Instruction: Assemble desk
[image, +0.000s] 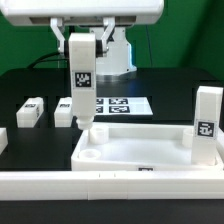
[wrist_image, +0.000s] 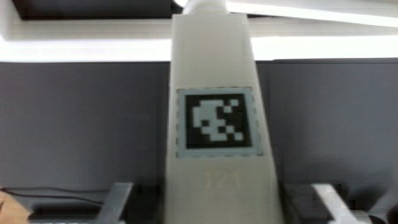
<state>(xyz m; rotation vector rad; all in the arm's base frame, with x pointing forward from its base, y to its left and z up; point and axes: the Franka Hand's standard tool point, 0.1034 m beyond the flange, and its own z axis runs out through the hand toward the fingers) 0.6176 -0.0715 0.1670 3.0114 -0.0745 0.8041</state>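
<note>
Legend: the two grey fingers (wrist_image: 331, 203) of the robot arm were partly closed on the upper end of a white plastic block leg (image: 80, 55) and held it upright. In the wrist view the fingers flanked the leg on either side, below its black-and-white tag (wrist_image: 217, 120). The lower end of the held leg hung in the air above the near corner, toward the exterior view's left, of the large white plastic tray-like tabletop (image: 140, 152). The tabletop lay open side up on the black desk (image: 180, 95), just behind a long white rail (image: 100, 185). A second white leg (image: 207, 125) stood upright at the tabletop's corner toward the exterior view's right. A third white leg (image: 30, 111) and a fourth white leg (image: 62, 110) lay on the desk toward the exterior view's left, apart from the tabletop. The flat white marker board (image: 115, 104) lay on the desk behind the tabletop.
</note>
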